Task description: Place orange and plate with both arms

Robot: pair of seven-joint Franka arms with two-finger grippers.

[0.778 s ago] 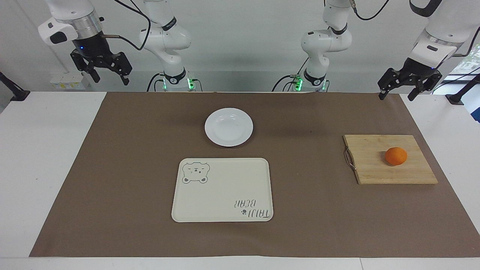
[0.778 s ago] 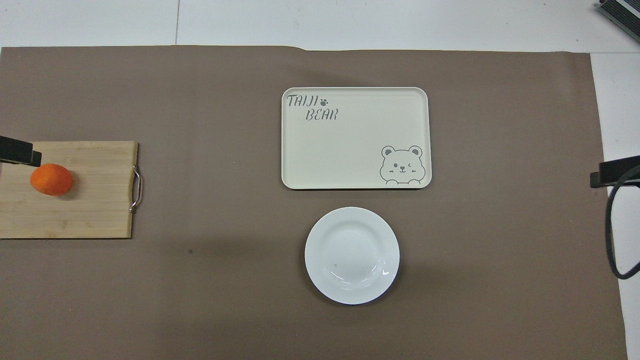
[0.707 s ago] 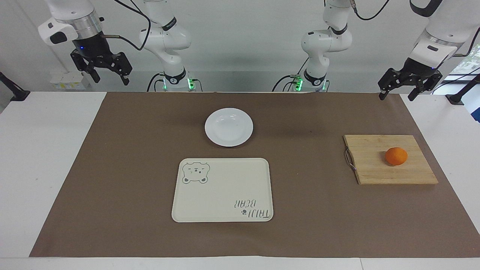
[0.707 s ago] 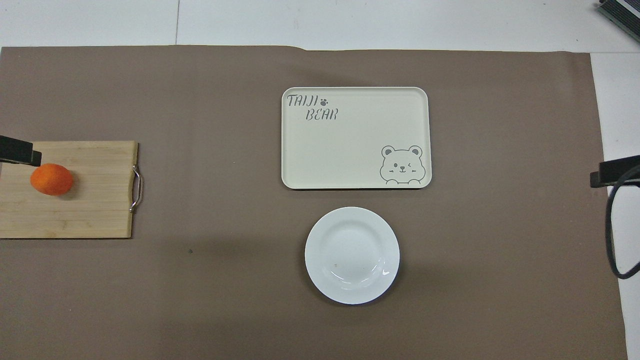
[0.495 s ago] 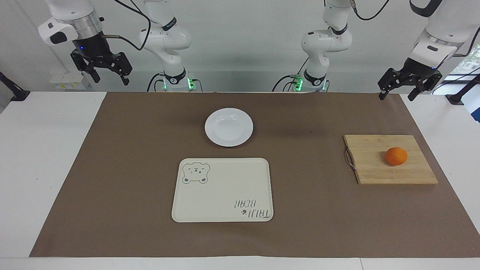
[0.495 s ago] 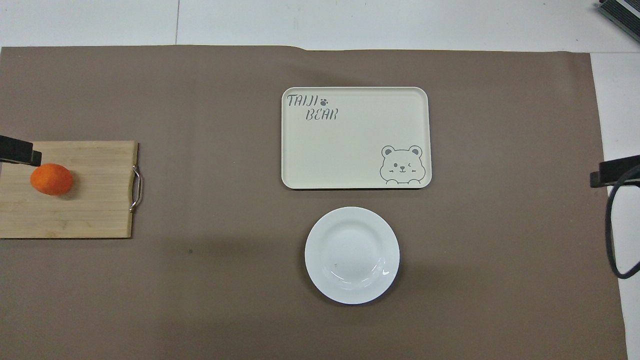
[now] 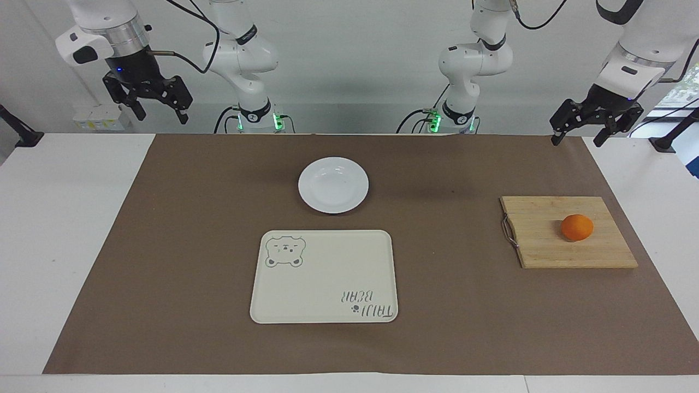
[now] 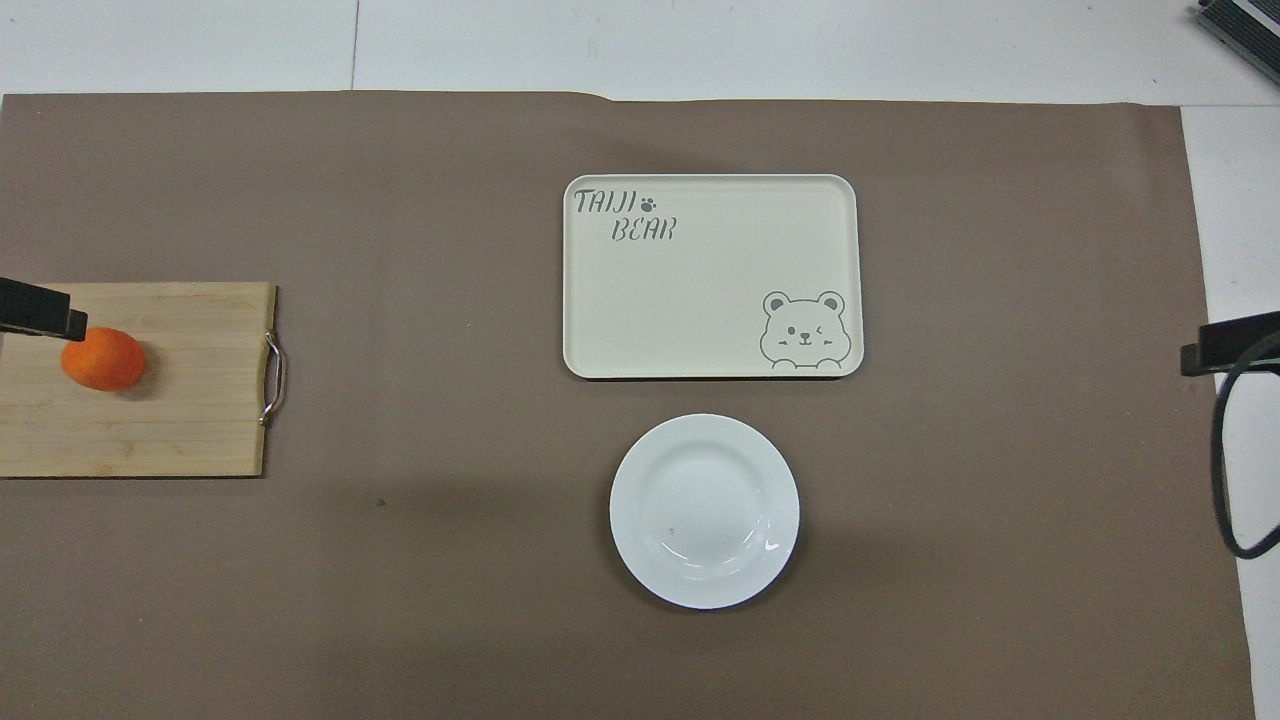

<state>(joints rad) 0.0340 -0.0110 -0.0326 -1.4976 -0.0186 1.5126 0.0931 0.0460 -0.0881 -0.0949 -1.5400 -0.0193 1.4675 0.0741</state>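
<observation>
The orange [image 7: 576,227] [image 8: 103,359] lies on a wooden cutting board [image 7: 546,240] [image 8: 190,400] toward the left arm's end of the table. The white plate [image 7: 333,184] [image 8: 704,510] sits mid-table, nearer to the robots than the cream bear tray [image 7: 324,276] [image 8: 710,275]. My left gripper [image 7: 576,139] hangs open and empty, raised over the cutting board. My right gripper [image 7: 162,115] hangs open and empty, high over the table's edge at the right arm's end. The overhead view catches just one dark tip of each gripper.
A brown mat [image 7: 191,245] covers most of the white table. The board has a metal handle [image 7: 508,231] on its edge facing the tray. A black cable loop [image 8: 1225,470] shows at the right arm's end of the overhead view.
The left gripper has shifted very slightly; its tip in the overhead view now reaches a little closer over the orange. The right arm, plate, tray and orange have not moved.
</observation>
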